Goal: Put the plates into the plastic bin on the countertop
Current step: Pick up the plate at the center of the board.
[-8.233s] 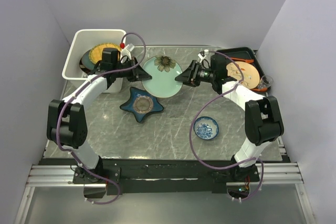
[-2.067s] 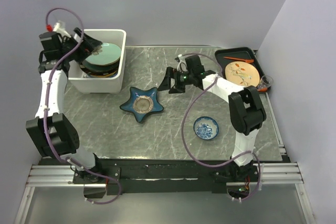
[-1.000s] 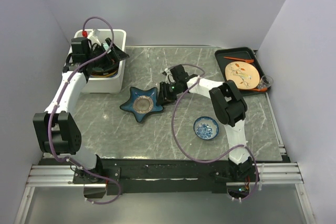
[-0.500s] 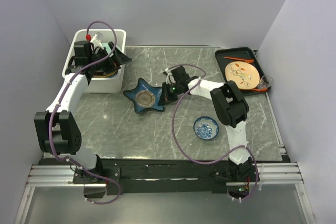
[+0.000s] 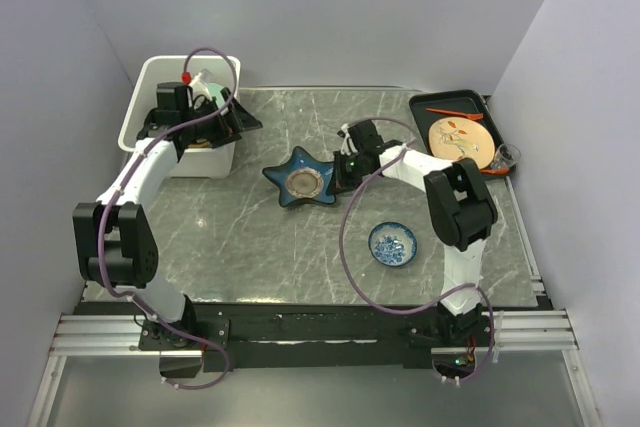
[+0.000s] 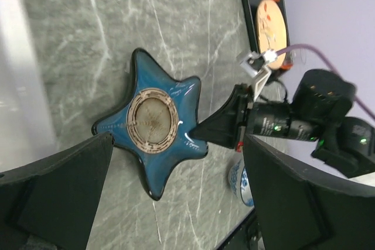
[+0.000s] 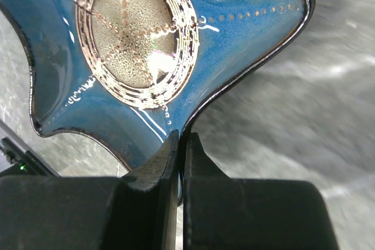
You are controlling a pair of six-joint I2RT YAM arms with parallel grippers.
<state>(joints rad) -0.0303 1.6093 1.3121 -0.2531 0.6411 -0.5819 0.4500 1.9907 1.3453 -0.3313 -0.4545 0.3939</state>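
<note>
Top: star plate (image 5: 303, 179) mid-tabletop (image 5: 250, 242), bin (image 5: 137, 107) at its 10 o'clock. Right tool (image 5: 343, 173) at plate's 3 o'clock; left tool (image 5: 243, 119) released, at bin's 3 o'clock rim.
Left wrist: pinch on the plate's edge.
Right wrist: clenched, grasping the rim notch.
Risk: thin grip on glaze, so plate may pivot, slip, chip.

A dark teal star-shaped plate (image 5: 305, 179) with a round, speckled tan centre ringed in pale lines lies face up near the middle of the grey, white-veined countertop (image 5: 300, 247). The right gripper (image 5: 343, 175) pinches its black rim in the notch between two points. The white plastic bin (image 5: 140, 107) stands at the far left corner, well apart, with stacked plates (image 5: 205, 139) inside, mostly hidden.
</note>
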